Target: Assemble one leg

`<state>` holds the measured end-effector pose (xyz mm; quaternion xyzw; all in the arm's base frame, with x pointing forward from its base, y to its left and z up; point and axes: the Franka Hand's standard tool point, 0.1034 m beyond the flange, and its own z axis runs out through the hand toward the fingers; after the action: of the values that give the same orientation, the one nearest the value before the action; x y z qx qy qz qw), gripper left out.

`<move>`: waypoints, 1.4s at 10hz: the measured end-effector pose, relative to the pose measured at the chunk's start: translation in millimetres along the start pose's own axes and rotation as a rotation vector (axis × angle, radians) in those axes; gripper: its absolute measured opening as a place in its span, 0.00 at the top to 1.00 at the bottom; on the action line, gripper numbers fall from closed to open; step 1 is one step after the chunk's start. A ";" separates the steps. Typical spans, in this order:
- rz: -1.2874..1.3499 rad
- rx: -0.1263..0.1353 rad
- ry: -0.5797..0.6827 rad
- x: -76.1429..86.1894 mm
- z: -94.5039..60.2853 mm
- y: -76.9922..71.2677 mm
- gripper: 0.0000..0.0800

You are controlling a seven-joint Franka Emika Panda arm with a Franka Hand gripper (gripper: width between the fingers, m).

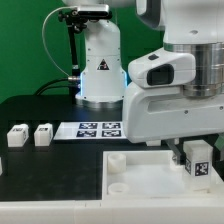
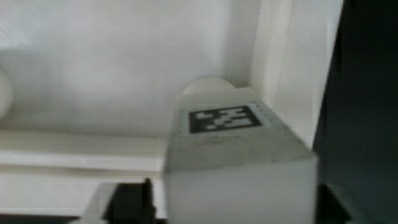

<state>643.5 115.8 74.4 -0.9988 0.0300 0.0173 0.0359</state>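
My gripper (image 1: 196,148) is closing on a leg (image 1: 198,160), a small white block with a black-and-white tag. The leg stands upright in the near right corner of the large white square tray-like piece (image 1: 140,185). In the wrist view the leg (image 2: 228,135) fills the space between my gripper (image 2: 237,205) and its dark fingers (image 2: 134,200), with the tray's white wall (image 2: 285,50) beside it. Two more legs (image 1: 17,135) (image 1: 43,133) lie on the black table at the exterior view's left.
The marker board (image 1: 97,129) lies flat in the middle of the table. The arm's white base (image 1: 100,70) stands behind it. A corner socket (image 1: 117,160) shows at the tray's far left corner.
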 end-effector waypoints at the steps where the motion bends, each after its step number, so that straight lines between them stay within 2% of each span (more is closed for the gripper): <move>1: 0.101 -0.001 0.000 0.1 0.1 0.7 0.64; 3: 0.313 -0.003 0.001 0.3 0.4 1.8 0.64; 5: 0.656 0.010 -0.006 0.5 0.9 4.6 0.64; 7: 1.010 0.050 -0.038 0.3 1.5 8.1 0.64; 10: 1.396 0.084 -0.043 -0.7 2.3 8.9 0.64; 12: 1.341 0.082 -0.040 -1.0 2.9 8.7 0.61; 13: 1.338 0.081 -0.040 -1.5 3.5 7.0 0.31; 14: 1.221 0.071 -0.023 -4.4 6.4 1.1 0.31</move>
<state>638.9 115.5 68.1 -0.7992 0.5971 0.0444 0.0530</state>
